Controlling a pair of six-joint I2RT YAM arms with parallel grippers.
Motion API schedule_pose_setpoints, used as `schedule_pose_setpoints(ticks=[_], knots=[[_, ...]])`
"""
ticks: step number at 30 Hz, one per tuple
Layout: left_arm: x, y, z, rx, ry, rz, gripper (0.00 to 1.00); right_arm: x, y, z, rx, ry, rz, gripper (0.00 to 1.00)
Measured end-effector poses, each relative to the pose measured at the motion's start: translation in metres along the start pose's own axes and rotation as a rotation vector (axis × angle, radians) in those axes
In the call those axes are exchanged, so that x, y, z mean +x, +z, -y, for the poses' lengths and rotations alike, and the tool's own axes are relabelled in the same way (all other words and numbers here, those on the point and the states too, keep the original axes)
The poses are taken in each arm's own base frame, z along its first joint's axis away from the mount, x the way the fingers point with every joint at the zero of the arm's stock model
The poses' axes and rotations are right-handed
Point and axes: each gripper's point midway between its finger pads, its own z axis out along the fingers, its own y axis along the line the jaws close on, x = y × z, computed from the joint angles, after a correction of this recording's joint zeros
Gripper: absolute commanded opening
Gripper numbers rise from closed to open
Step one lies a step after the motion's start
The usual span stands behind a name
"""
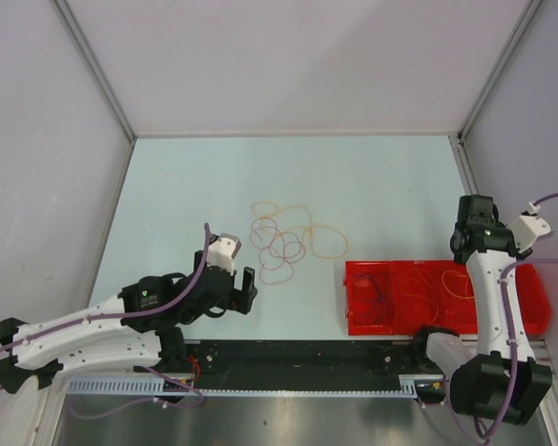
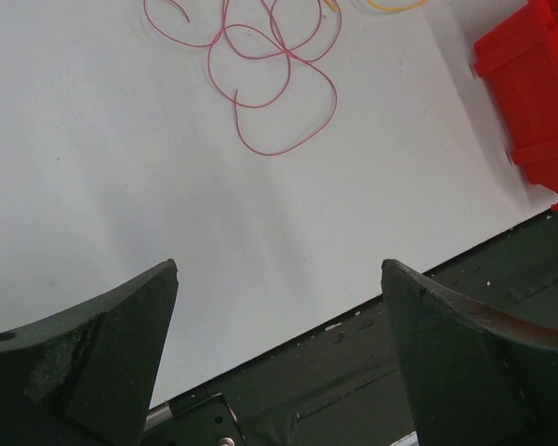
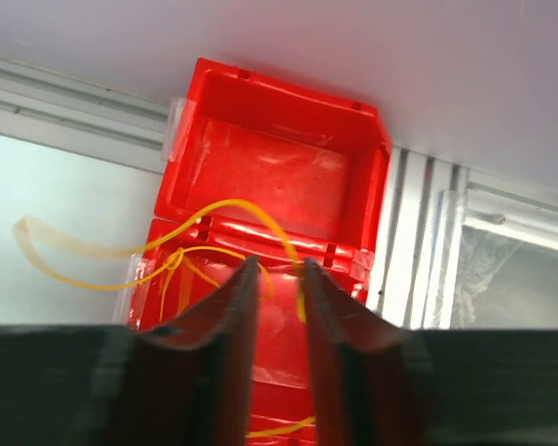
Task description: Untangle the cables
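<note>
Pale-blue worktop (image 1: pixel 186 186) w/ grey panels on three sides and a black rail (image 1: pixel 288 358) along the near edge. L gripper (image 2: pixel 279 268) hovers by that edge, jaws spread wide, nothing btw them. Its wrist view shows both fingers (image 2: pixel 93 353) w/ bare worktop and rail in the gap. Ahead of it and a bit to its right, well apart, lies the main bunch of cables (image 1: pixel 284 243). These are thin red and orange loops crossing each other, w/ a yellowish ring on the side furthest from the L gripper. Red bin (image 1: pixel 350 297) stands further off to that gripper's right, directly under the R gripper (image 3: pixel 279 263). R gripper points down at the bin, jaws only a narrow slit apart. A yellow cable (image 3: pixel 214 212) arches over a bin divider just ahead of its fingertips, and one strand drops along the slit. Can't tell if the strand is pinched or just hanging there. More yellow loops lie in the bin below.
</note>
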Motion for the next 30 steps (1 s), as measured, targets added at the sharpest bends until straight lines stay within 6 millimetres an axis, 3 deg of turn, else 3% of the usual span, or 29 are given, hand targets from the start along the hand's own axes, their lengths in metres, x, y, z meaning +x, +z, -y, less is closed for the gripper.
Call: schedule_pose_setpoints(ticks=[3,4,7,21,25,27,30], knots=[[0.000,0.000,0.000,-0.002,-0.002,0.000,0.96,0.001,-0.006,0.001,-0.043,0.040,-0.016,0.49],[0.000,0.000,-0.001,-0.003,-0.001,0.000,0.96,0.000,-0.010,0.001,-0.072,0.064,-0.021,0.58],[-0.001,0.000,-0.002,-0.008,-0.002,0.005,0.96,-0.002,-0.021,0.003,-0.150,0.131,-0.032,0.65],[0.004,0.005,-0.002,-0.032,0.017,-0.020,0.95,-0.003,-0.057,-0.025,-0.472,0.165,-0.100,0.76],[0.003,0.002,-0.002,-0.029,0.017,-0.026,0.95,-0.006,-0.042,-0.016,-0.404,0.187,-0.106,0.88],[-0.003,-0.002,0.000,-0.022,0.012,-0.018,0.96,-0.009,-0.026,-0.001,-0.314,0.239,-0.117,0.95],[-0.011,-0.006,0.002,-0.011,0.004,0.002,0.96,-0.007,-0.004,0.023,-0.166,0.323,-0.152,0.96]])
